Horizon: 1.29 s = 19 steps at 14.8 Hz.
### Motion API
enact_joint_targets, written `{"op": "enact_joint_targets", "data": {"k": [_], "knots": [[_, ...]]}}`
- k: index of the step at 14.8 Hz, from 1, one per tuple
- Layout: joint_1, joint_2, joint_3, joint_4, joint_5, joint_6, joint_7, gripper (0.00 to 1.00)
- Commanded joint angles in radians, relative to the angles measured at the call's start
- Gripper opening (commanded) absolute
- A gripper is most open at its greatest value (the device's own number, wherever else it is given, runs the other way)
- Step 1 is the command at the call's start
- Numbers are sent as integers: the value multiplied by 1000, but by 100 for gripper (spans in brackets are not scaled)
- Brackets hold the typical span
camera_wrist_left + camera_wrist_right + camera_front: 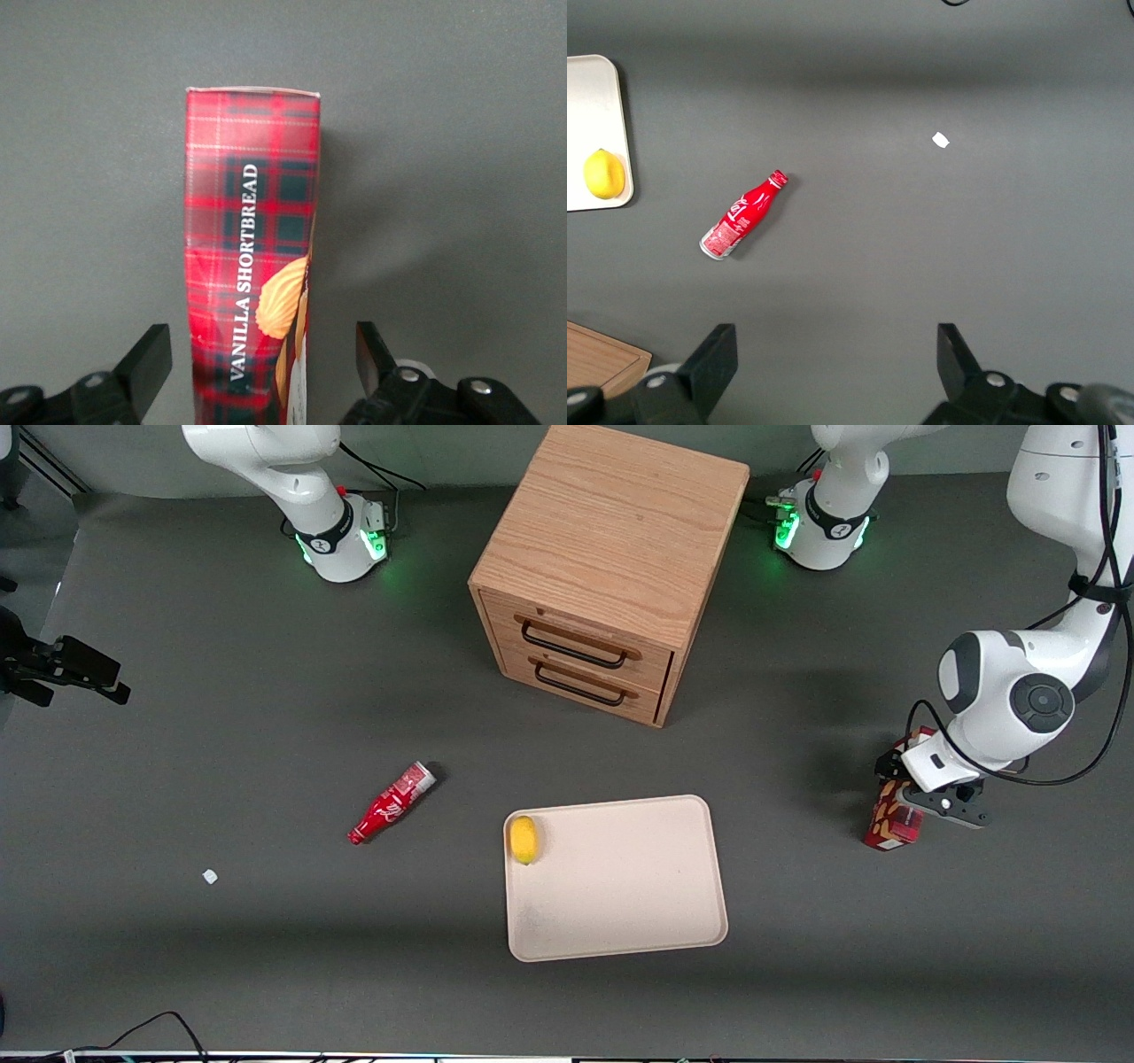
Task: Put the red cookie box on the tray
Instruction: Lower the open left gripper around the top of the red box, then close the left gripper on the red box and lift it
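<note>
Sitting on the dark grey table mat (221,691) toward the working arm's end is your long narrow red tartan cardboard cookie box (893,822), with "VANILLA SHORTBREAD" down its side and tan cookie pictures next to that in the wrist view (252,274). Your left arm's black two-finger gripper (917,802) is right over it. The jaws are spread wide, one finger on each side of the box with a clear gap on both, so nothing's actually gripped.

The flat pale beige rectangular tray with rounded corners (620,903) sits well apart from the box, more toward the middle of the table and a bit nearer the front camera. A yellow lemon (524,839) is lying in one corner of it, against the rim.

Farther from the camera than the tray you've got the wooden two-drawer cabinet with black handles (602,558). Toward the parked arm's end there's a small red bottle (391,802) on its side, and a tiny white scrap (210,876) near it.
</note>
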Motion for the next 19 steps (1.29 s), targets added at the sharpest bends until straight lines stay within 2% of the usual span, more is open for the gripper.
{"op": "enact_joint_targets", "data": {"k": [1,3,4,10,15,19], "knots": [[-14,-4,14,-11,12,14,5,32],[-14,-4,14,-8,12,6,5,4],[-14,-4,12,-6,10,0,5,0],[-14,-31,12,9,10,-20,-2,0],[-15,-117,1,153,-13,-279,-7,0],[-32,-143,-9,361,-99,-538,-13,0]]}}
